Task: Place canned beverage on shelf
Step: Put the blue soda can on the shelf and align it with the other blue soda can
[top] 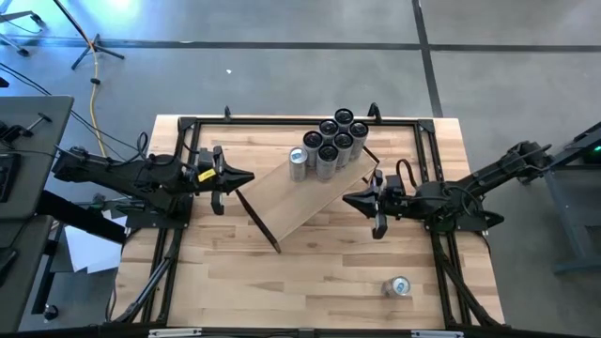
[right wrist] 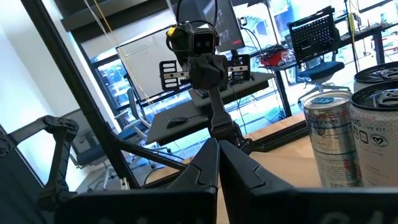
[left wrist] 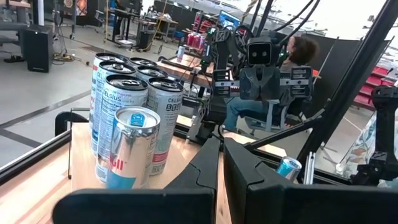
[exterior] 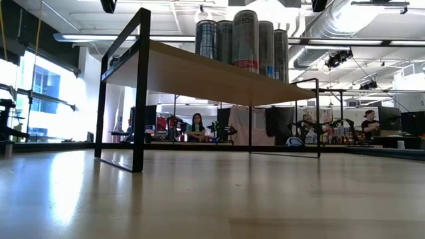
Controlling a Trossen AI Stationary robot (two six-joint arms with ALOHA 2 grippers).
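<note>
Here the shelf (top: 305, 202), a smooth pale wood board on thin black brackets, lies diagonally mid-counter, its long axis running toward the far right corner. Seven upright metal cans (top: 331, 143) cluster at that end; another can (top: 400, 286) stands near the counter's front right. Left gripper (top: 246, 178) and right gripper (top: 349, 199) flank the shelf, jaws together, empty.

"CELSIUS" reads on the white cans (left wrist: 127, 102) (also "LIVE FIT" on one (right wrist: 376, 134)).
</note>
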